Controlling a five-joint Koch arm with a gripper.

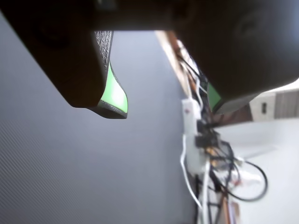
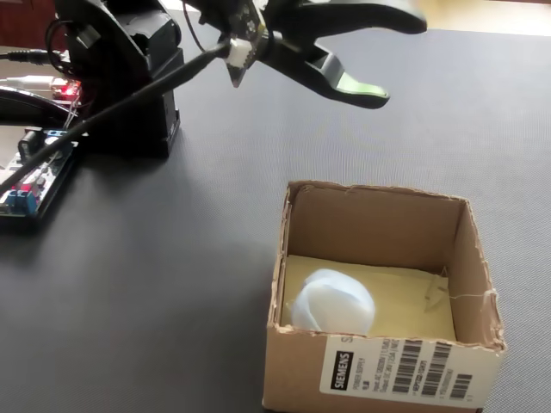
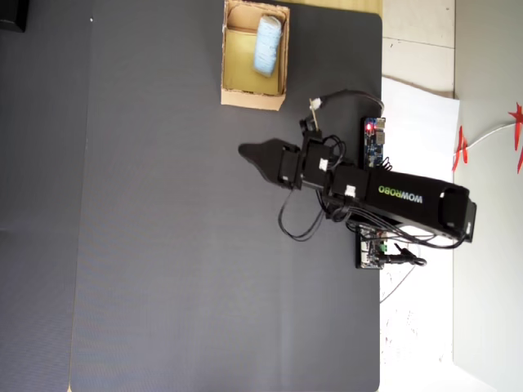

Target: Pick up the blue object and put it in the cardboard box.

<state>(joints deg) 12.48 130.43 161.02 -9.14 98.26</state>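
Dark grey mat point(image 3: 163, 245) with a fine ribbed weave, spread over nearly the whole surface in the overhead view; seen too in the fixed view point(image 2: 155, 284) and the wrist view point(image 1: 70, 163). Directly on it: tan cardboard box point(image 3: 252, 100) near the top edge in the overhead view, open side up, with a white barcode label on its near wall in the fixed view point(image 2: 379, 379). Black arm base point(image 2: 129, 95) at the mat's far left corner in the fixed view, circuit boards point(image 2: 34, 181) just beside it along the edge
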